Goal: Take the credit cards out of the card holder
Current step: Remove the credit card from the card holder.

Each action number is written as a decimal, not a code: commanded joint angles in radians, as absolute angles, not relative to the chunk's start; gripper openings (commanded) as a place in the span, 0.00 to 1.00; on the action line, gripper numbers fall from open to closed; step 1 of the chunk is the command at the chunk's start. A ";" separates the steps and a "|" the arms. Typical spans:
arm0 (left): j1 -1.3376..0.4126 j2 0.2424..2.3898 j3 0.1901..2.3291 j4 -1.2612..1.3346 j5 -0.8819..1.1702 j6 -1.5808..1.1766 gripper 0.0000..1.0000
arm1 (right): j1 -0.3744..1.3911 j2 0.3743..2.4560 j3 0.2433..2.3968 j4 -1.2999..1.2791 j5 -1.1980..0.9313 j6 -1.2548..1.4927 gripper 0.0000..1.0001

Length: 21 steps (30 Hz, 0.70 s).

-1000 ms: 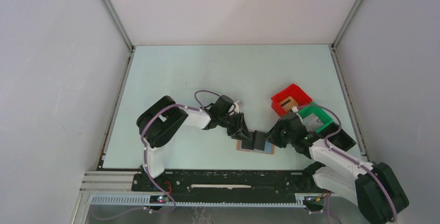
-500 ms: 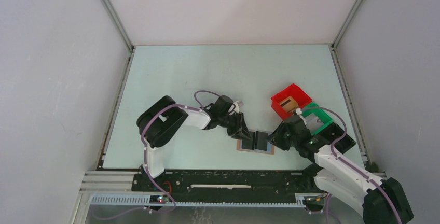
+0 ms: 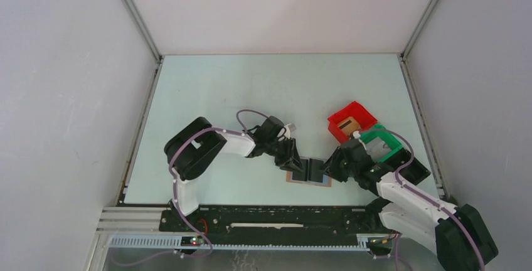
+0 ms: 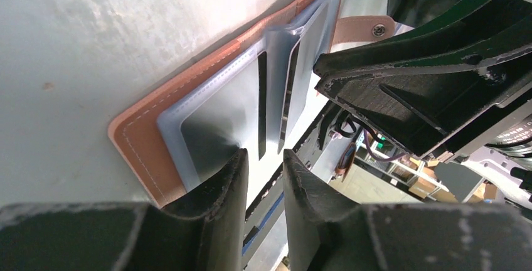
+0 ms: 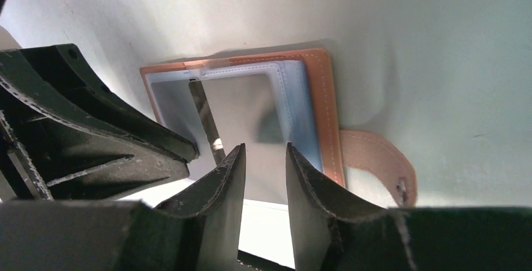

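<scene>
Two claws | left claw [image 4: 263, 158], right claw [image 5: 263, 153] stay on card holder [image 5: 321, 101] | tips narrowly parted, grip unclear | right arm barely shifted

R pincer [image 5: 265, 153] at open card holder [image 5: 296, 98]

A flat pale-green tabletop [image 3: 251, 89] is enclosed by plain white panel walls [image 3: 282, 7] behind it and on both sides, joined by grey aluminium corner rails [image 3: 133, 14].

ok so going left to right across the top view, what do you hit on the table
left gripper → right gripper → red bin → green bin; card holder left out, it lies under both grippers
</scene>
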<state>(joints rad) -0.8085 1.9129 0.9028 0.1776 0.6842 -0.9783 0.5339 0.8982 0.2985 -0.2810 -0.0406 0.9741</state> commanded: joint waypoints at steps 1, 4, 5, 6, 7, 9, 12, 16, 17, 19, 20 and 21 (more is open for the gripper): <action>-0.824 1.880 0.957 0.165 0.692 -0.945 0.33 | 0.545 0.938 0.279 -0.221 -0.046 0.970 0.39; -0.829 1.882 0.959 0.165 0.694 -0.945 0.33 | 0.545 0.945 0.273 -0.221 -0.042 0.973 0.39; -0.831 1.882 0.961 0.166 0.695 -0.944 0.33 | 0.545 0.945 0.272 -0.221 -0.041 0.973 0.39; -0.832 1.883 0.963 0.164 0.694 -0.942 0.33 | 0.545 0.943 0.271 -0.222 -0.040 0.974 0.39; -0.833 1.884 0.968 0.161 0.692 -0.941 0.33 | 0.545 0.941 0.269 -0.222 -0.040 0.974 0.39; -0.837 1.892 0.976 0.158 0.690 -0.941 0.33 | 0.544 0.941 0.267 -0.219 -0.044 0.975 0.39; -0.839 1.902 0.986 0.158 0.685 -0.943 0.32 | 0.546 0.944 0.264 -0.216 -0.046 0.976 0.39; -0.842 1.917 1.008 0.157 0.689 -0.949 0.30 | 0.548 0.944 0.264 -0.214 -0.048 0.977 0.39; -0.844 1.921 1.015 0.157 0.689 -0.950 0.30 | 0.548 0.945 0.264 -0.211 -0.048 0.977 0.39; -0.848 1.932 1.031 0.145 0.690 -0.946 0.30 | 0.548 0.947 0.264 -0.209 -0.050 0.977 0.39; -0.848 1.939 1.037 0.140 0.690 -0.944 0.30 | 0.548 0.948 0.264 -0.208 -0.051 0.976 0.39; -0.851 1.945 1.041 0.138 0.690 -0.945 0.30 | 0.549 0.948 0.265 -0.207 -0.051 0.977 0.39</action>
<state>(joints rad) -0.8383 1.9221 0.9798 0.1471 0.6846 -0.9676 0.5392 0.9371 0.2825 -0.1967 -0.0624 0.9779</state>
